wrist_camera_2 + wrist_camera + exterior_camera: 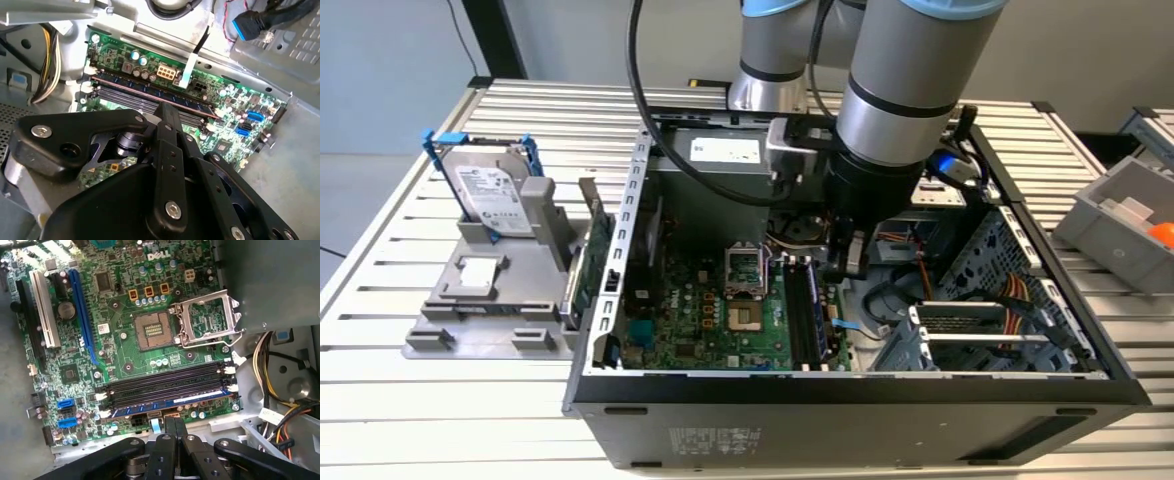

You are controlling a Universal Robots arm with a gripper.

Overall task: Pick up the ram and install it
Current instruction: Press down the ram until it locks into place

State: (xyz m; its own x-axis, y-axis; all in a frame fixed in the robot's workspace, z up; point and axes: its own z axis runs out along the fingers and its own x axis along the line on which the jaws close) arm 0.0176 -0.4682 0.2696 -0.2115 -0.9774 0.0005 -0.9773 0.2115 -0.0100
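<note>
The ram is a long blue-green stick standing in the outermost of the motherboard's black slots. It also shows in the second wrist view as ram, and in the exterior view as ram inside the open computer case. My gripper hangs just above that slot row with its black fingers pressed together and nothing between them. In the second wrist view, the gripper has its tip over the slots beside the stick. I cannot tell whether it touches the stick. In the exterior view, the gripper reaches down into the case.
The open CPU socket lies beside the slots. Cable bundles and a drive cage crowd the case on the exterior view's right. A hard drive stands on a grey fixture at the left, and a green card leans by the case wall. A grey bin sits at far right.
</note>
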